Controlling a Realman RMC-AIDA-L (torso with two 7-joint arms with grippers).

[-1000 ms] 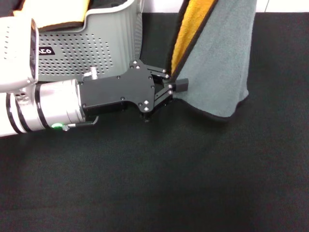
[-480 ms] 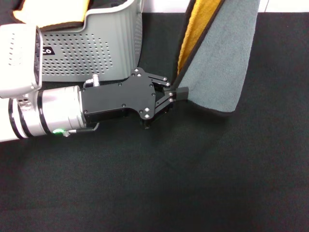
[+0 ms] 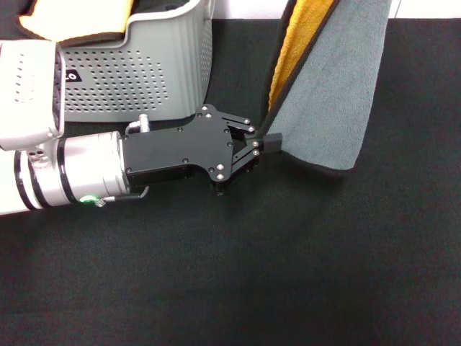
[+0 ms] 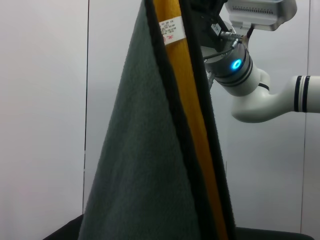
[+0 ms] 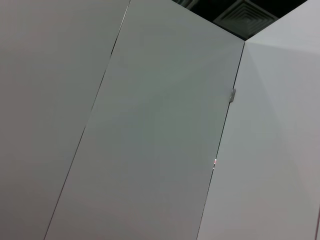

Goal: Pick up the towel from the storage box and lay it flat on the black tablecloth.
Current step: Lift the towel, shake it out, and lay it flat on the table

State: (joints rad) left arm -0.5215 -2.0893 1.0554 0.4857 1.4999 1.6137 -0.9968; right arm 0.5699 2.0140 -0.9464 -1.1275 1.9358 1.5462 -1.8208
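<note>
One towel [image 3: 328, 101] hangs in the air over the black tablecloth [image 3: 288, 267], grey face outward, its yellow-orange face showing in the fold along the left edge. It drops from above the top of the head view, and its rounded lower corner dangles just above the cloth. The left gripper [image 3: 265, 142] reaches in low from the left, lying almost flat over the tablecloth, and its fingers are pinched together on the dark edging at the towel's lower left corner. From the left wrist, the towel [image 4: 150, 165] rises like a tent, a white tag near its top, and up there the right gripper [image 4: 202, 10] has hold of it, its fingers clamped on the fabric. Behind the left arm sits the storage box [image 3: 144, 65] at the far left of the tablecloth, well clear of the towel. A smaller yellow-orange cloth [image 3: 79, 18] lies draped over its rim.
</note>
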